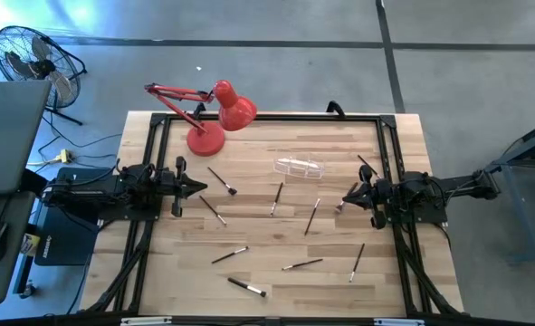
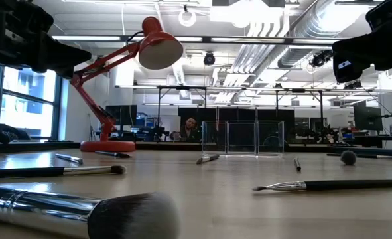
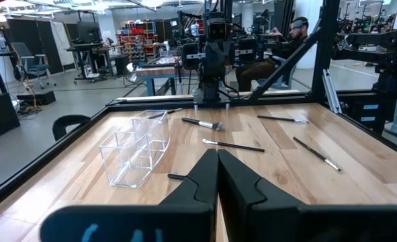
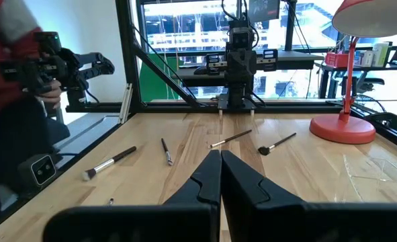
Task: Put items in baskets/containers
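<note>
Several thin brushes lie flat and scattered on the wooden table, among them one near my left gripper, one at mid-table and one by the near edge. The small clear holder stands on the table at its far middle and also shows in the left wrist view. My left gripper waits shut at the table's left side, its fingers level. My right gripper waits shut at the right side, its fingers level above the wood.
A red desk lamp stands on its base at the table's far left, its shade reaching toward the middle. A black frame runs around the table's edges. People show beyond the table, one seated. A fan stands on the floor.
</note>
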Controlling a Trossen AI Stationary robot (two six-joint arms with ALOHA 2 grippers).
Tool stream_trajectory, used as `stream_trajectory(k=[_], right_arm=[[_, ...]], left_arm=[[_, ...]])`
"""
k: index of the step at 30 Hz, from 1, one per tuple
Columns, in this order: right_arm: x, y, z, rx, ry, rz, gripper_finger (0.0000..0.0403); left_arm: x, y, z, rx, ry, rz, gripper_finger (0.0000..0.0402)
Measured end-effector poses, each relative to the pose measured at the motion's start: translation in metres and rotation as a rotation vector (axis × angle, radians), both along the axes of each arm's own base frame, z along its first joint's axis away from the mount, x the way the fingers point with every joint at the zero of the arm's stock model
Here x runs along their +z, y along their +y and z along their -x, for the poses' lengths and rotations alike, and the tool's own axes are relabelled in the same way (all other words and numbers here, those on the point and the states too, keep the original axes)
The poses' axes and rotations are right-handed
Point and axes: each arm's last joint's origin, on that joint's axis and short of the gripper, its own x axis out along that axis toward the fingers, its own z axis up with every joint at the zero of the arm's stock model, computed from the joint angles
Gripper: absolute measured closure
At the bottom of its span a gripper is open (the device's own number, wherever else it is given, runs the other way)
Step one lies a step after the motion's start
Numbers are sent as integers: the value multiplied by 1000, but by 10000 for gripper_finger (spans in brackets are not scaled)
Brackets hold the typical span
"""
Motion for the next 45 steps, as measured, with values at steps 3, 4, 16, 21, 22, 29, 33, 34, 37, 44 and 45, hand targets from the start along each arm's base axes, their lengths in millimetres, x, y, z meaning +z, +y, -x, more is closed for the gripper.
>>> stream_trajectory(k=[3,4,16,21,22,29,33,34,37,44,45], right_arm=[[0,0,0,0,0,0,402],[0,0,0,0,0,0,402],[0,0,0,0,0,0,402],[0,0,0,0,0,0,402],[0,0,0,0,0,0,402],[0,0,0,0,1,0,402],[0,0,0,0,0,0,402],[0,0,0,0,0,0,402],[0,0,0,0,1,0,402],[0,0,0,0,1,0,402],[0,0,0,0,2,0,402]], left_arm=[[0,0,0,1,0,17,401],[0,0,0,-1,-1,35,401],[34,2,7,73,-85,45,401],[42,2,0,77,-29,52,401],[44,2,-3,78,-13,52,401],[63,3,-35,67,174,30,401],[76,-1,-64,50,265,23,401],[79,-3,-73,51,288,17,401],[84,-12,-101,76,356,-11,401],[97,-35,-163,233,415,23,401],[102,-38,-174,237,399,44,401]])
